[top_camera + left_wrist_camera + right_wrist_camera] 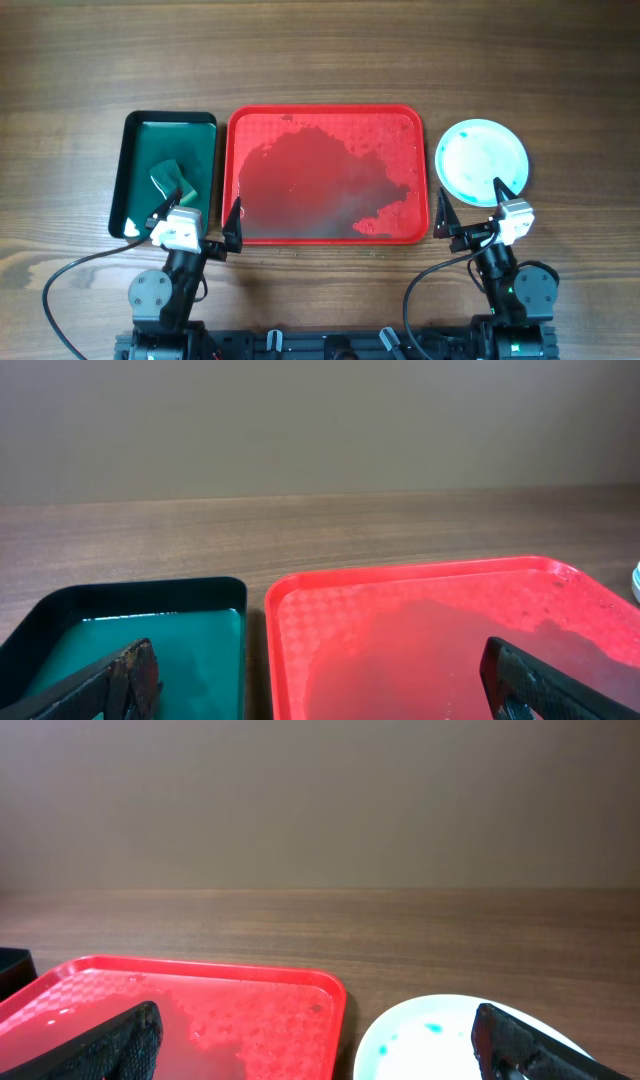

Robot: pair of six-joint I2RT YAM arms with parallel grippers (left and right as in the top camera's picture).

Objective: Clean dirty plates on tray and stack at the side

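The red tray (262,128) lies at the table's centre, its floor wet and bare of plates; it also shows in the left wrist view as the tray (330,600) and in the right wrist view as the tray (260,990). A round pale aqua plate (482,160) with faint teal specks rests on the wood to the right of the tray. I cannot tell whether others lie under it. My left gripper (197,220) is open, straddling the gap between the two trays' near edges. My right gripper (472,208) is open over the near rim of the plate (430,1040).
A dark green tray (135,150) holding shallow water and a green sponge (168,180) lies left of the red tray, almost touching it. Bare wooden table runs along the far side. Both arm bases and cables sit at the near edge.
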